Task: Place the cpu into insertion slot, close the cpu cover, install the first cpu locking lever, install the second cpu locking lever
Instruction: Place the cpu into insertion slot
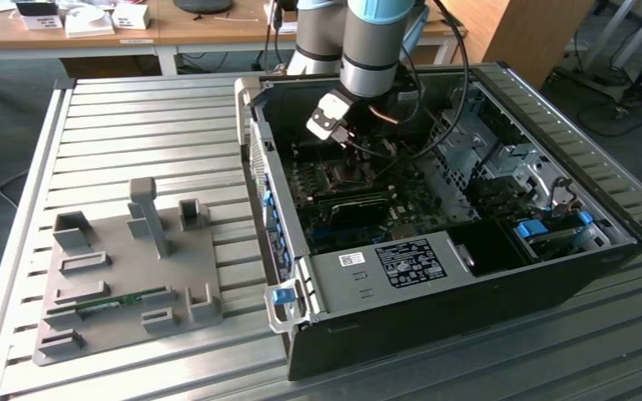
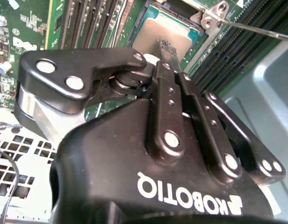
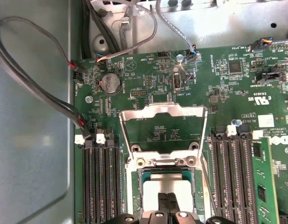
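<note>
Both jaws closed, the end effector (image 3: pixel 168 196) sits over the cpu (image 3: pixel 152 191); uneven pressure could skew it in the insertion slot (image 3: pixel 133 196).

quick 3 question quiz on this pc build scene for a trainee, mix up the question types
1. True or false: the cpu cover lies closed over the insertion slot.
2. Where is the cpu? A) resting on top of the cpu cover B) in the insertion slot C) lifted high above the insertion slot
3. Fill in: in both wrist views the gripper is over the cpu with its fingers ____ (open or shut).

Key: 1 false, it stands swung open; 2 B; 3 shut.
</note>
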Motion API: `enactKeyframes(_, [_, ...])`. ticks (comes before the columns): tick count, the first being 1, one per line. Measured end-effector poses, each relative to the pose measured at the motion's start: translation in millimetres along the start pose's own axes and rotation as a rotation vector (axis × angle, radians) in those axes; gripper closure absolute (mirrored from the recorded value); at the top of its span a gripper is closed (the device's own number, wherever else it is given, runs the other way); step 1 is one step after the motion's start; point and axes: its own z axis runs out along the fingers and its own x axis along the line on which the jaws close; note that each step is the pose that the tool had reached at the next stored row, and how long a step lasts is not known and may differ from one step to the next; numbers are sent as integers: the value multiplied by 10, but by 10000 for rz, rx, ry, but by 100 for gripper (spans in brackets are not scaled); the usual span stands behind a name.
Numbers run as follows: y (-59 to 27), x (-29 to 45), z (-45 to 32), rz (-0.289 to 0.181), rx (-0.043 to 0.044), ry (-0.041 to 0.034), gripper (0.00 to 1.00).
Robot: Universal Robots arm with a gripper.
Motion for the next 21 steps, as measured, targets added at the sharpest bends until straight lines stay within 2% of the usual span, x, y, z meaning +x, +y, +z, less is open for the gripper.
enactKeyframes(9, [9, 7, -143, 0, 1, -2, 89])
enactKeyframes(21, [11, 8, -165, 1, 0, 0, 89])
